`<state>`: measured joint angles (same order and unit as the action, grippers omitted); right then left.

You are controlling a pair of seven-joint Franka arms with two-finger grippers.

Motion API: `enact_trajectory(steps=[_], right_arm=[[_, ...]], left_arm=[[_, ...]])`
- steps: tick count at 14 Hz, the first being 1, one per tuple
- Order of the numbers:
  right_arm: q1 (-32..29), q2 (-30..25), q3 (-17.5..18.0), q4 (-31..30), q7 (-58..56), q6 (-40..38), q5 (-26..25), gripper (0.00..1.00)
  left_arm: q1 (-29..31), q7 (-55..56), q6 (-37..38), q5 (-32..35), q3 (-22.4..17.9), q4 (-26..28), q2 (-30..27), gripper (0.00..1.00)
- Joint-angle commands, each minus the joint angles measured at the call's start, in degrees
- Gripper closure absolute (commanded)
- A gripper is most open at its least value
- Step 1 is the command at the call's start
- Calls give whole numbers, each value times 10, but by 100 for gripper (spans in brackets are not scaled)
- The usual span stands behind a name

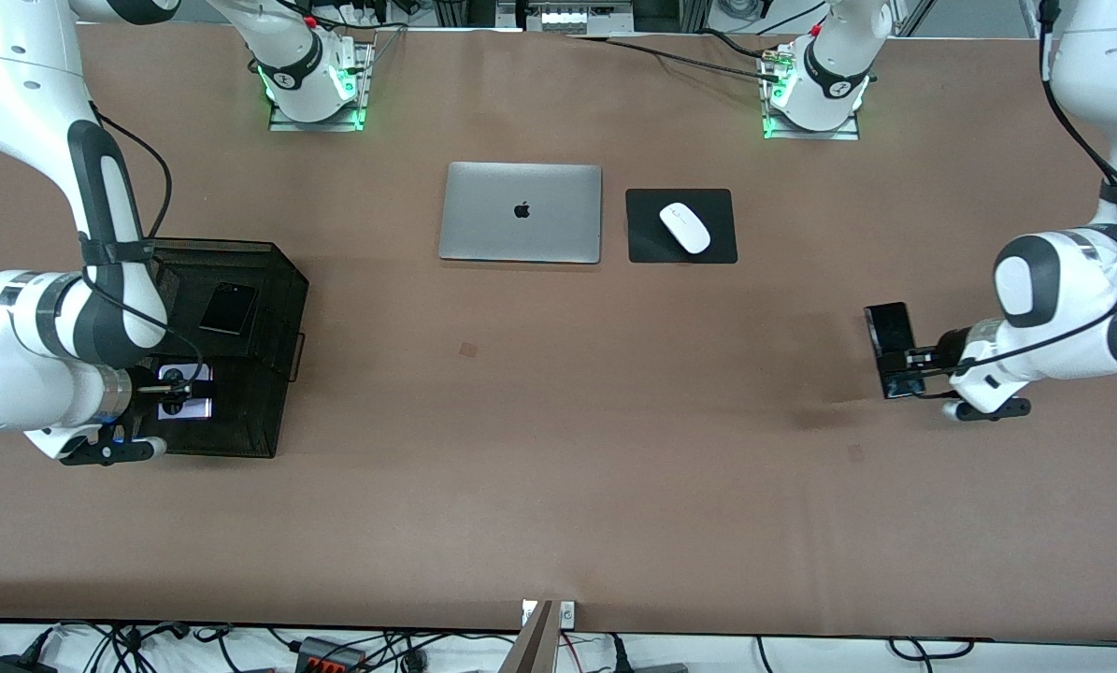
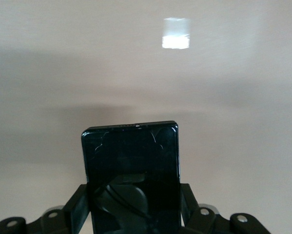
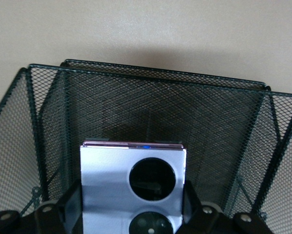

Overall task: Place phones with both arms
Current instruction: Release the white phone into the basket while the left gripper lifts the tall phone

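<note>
I'm clamping the lilac phone (image 3: 133, 187) in the right gripper (image 1: 177, 387) over the mesh basket (image 1: 282, 280) for dropping; left gripper (image 1: 915, 360), three o'clock, is gripping the black slab (image 2: 131, 175).

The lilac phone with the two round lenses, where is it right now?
The lilac phone is clamped in the right gripper, over the black mesh basket at the right arm's end of the table, with a black folded phone lying in that basket.

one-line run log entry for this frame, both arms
left gripper: shut on black slab phone, over table | right gripper: shut on lilac phone, over mesh basket | black folded phone: in basket
</note>
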<state>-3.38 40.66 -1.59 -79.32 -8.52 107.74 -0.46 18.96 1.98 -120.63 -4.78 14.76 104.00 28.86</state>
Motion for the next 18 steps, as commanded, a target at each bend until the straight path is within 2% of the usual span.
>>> enact_trajectory(steps=[1, 2, 3, 4, 6, 10, 13, 16, 18], right_arm=[[-8, 5, 4, -2, 3, 5, -9, 69], [-8, 5, 4, -2, 3, 5, -9, 59], [-8, 5, 4, -2, 5, 5, -9, 25], [-8, 5, 4, -2, 7, 5, -9, 0], [-8, 3, 4, 0, 8, 5, -9, 0], [-4, -27, 6, 6, 8, -2, -2, 0], [-4, -64, 10, 9, 7, -2, -2, 0], [-4, -96, 11, 9, 3, -2, -2, 0], [-4, -106, 14, 10, 3, -2, -2, 0]], left_arm=[[-15, 139, 12, -3, 53, -10, -3, 52], [-34, 202, 9, -2, 67, -11, -3, 52], [-60, 246, 1, -5, 70, -13, -1, 50], [-93, 294, -12, -9, 70, -13, 0, 50], [-154, 409, -27, -8, 70, -36, 6, 50], [-243, 570, -26, -5, 70, -149, 70, 50], [-307, 604, -29, -2, 68, -221, 117, 52], [-383, 629, -40, 0, 46, -339, 184, 52], [-407, 638, -92, 2, 43, -354, 202, 52]])
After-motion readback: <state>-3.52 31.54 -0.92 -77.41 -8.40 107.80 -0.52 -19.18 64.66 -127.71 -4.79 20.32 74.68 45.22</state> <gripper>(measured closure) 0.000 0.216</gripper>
